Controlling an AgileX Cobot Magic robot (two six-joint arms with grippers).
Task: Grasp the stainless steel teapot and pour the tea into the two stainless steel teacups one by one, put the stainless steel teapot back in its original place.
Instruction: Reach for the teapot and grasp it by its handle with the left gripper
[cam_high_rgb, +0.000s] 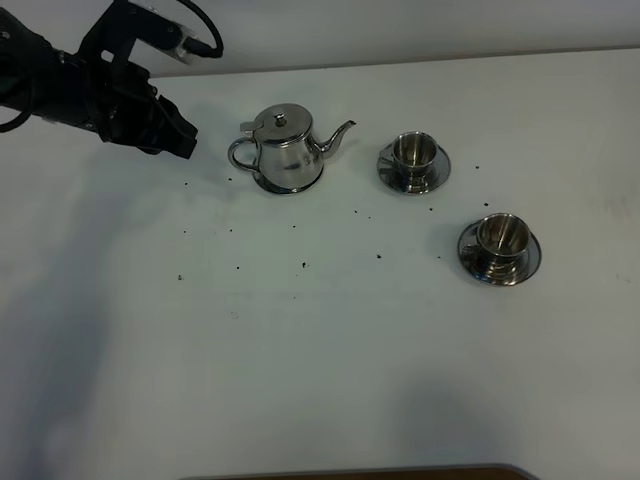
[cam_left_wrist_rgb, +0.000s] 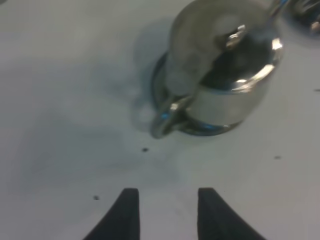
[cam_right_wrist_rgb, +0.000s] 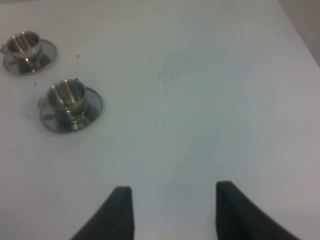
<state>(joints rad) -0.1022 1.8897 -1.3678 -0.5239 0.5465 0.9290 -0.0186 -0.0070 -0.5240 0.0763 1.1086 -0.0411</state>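
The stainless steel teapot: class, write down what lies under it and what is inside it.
Under the stainless steel teapot a round steel saucer shows, its rim ringing the base. The lid is shut, so the inside is covered: whether any tea is there cannot be seen.

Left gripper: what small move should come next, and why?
Probably ease the left gripper forward to the handle of the stainless steel teapot. The gripper is open and empty, the handle points toward it, and only bare table lies between them. The teapot stands ungrasped.
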